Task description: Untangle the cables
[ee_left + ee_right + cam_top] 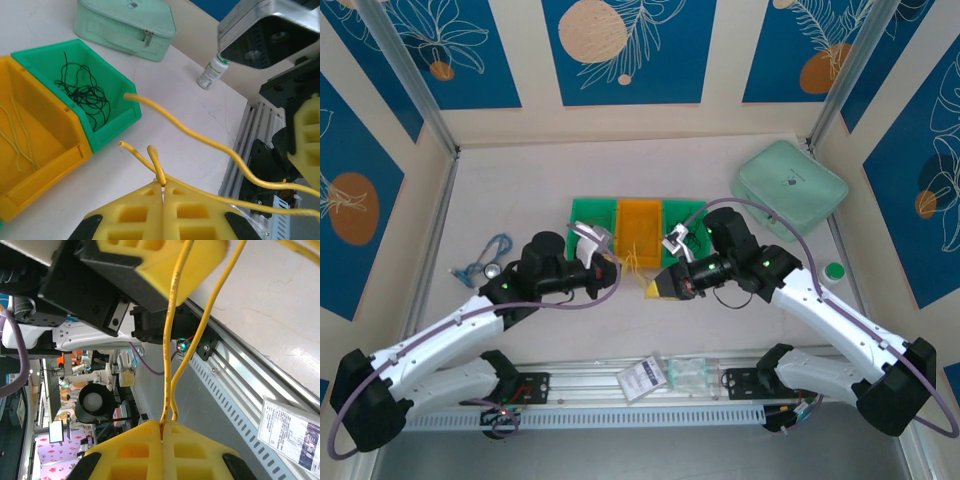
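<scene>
A: Nearest first: what does the left gripper [163, 187] have?
B: It's clenched on 1 yellow cable [200, 137]. The right gripper [164, 426] pinches 2, likely to draw them apart.
A: Beyond?
B: The orange bin [30, 192] holds yellow strands [20, 145], the green bin [112, 127] black cables [82, 95]. Sorted by colour, I'd judge.

White arms [430, 345], black joints [545, 262], lilac cables [780, 216], green lights [504, 289]; blocky yellow left claw [163, 189], right claw [162, 426].
</scene>
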